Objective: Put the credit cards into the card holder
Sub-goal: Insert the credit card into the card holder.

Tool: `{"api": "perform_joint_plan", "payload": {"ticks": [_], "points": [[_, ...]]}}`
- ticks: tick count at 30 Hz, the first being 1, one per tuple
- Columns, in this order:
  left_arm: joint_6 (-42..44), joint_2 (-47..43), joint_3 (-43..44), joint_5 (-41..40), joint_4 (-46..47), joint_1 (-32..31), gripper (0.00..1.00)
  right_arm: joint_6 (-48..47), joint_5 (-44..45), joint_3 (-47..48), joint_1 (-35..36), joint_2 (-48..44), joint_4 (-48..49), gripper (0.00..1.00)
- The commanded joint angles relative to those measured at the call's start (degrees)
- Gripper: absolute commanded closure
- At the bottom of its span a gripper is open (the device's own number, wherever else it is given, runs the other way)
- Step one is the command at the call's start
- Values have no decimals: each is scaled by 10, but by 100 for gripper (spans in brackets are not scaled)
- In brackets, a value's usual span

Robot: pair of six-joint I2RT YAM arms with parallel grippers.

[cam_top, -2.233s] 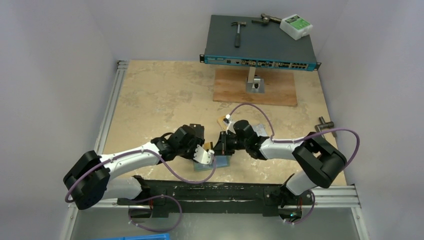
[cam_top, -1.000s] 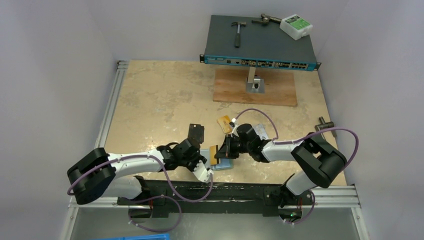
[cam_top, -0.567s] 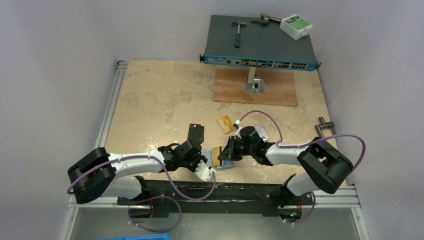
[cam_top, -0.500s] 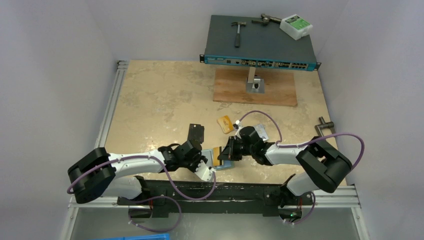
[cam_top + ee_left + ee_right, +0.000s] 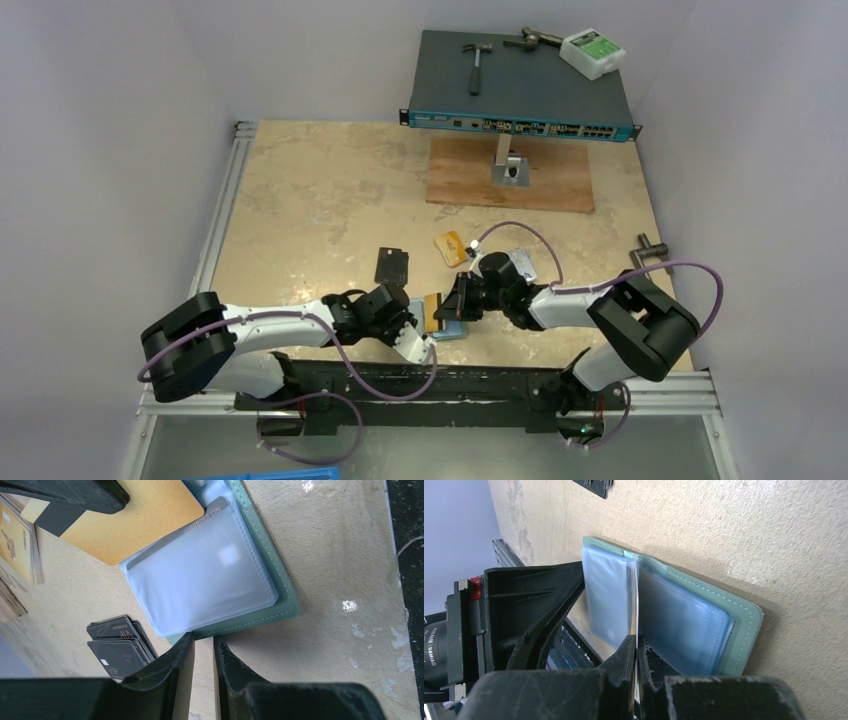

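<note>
The teal card holder lies open on the table, its pale plastic sleeves facing up. My right gripper is shut on an orange credit card. That card shows edge-on, standing between the sleeves. My left gripper rests at the holder's left edge. Its jaws are a narrow gap apart and bare table shows between them. From above, both grippers meet over the card holder near the table's front edge.
A fanned stack of black cards lies left of the holder, and shows again as black cards. Orange cards and silver cards lie behind. A wooden board and a network switch with tools stand at the back.
My left gripper has dropped to the holder's left edge, slid slightly right, and its jaws have narrowed. The right gripper with the orange card has barely moved over the holder.
</note>
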Motion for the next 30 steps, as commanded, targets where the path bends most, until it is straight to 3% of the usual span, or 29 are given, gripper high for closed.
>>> {"api": "perform_joint_plan", "payload": {"ticks": [1, 11, 18, 30], "points": [[-25, 17, 19, -6, -7, -11, 81, -4, -5, -11, 0, 4, 28, 100], [-57, 31, 31, -28, -23, -23, 84, 5, -42, -18, -1, 24, 46, 100], [-105, 20, 46, -23, -53, -28, 84, -16, -12, 3, -1, 6, -34, 100], [-122, 30, 50, -28, -56, -28, 87, -21, -11, 9, 0, 20, -78, 100]]}}
